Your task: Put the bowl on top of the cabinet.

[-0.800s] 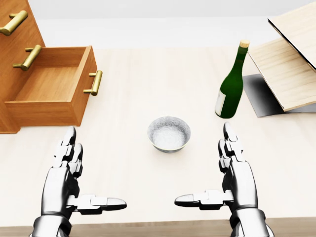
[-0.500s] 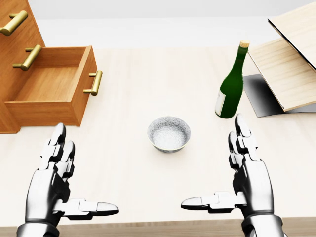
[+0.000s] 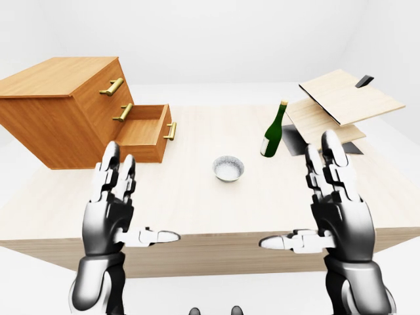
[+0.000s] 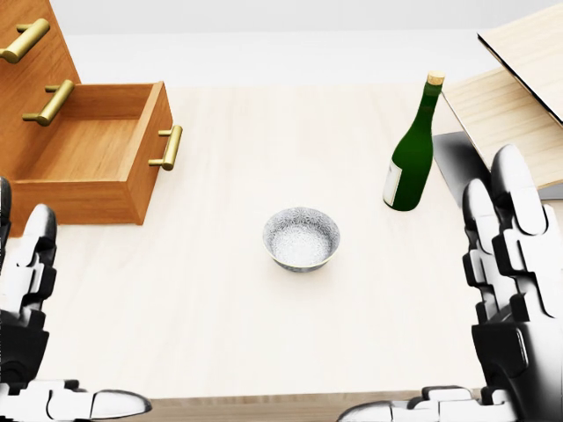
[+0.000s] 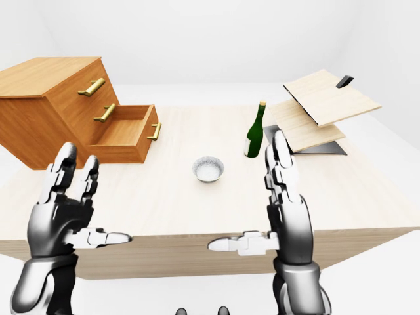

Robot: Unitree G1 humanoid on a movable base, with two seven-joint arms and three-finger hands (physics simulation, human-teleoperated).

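Note:
A small grey bowl [image 4: 301, 239] stands upright on the pale wooden table [image 4: 264, 132], near the middle, with nothing touching it. The wooden cabinet [image 3: 59, 98] sits at the table's left end, its flat top [image 3: 62, 73] bare. My left hand [image 3: 134, 203] and right hand [image 3: 298, 197] are raised at the bottom of the left-eye view, one on each side of the bowl and well short of it. Both are open, fingers up and thumbs pointing inward, and hold nothing.
The cabinet's lowest drawer [image 3: 146, 128] is pulled out over the table and holds nothing. A green bottle [image 4: 412, 149] stands upright to the right of the bowl. To the right of it, tilted wooden boards [image 3: 341, 105] rest on a dark stand.

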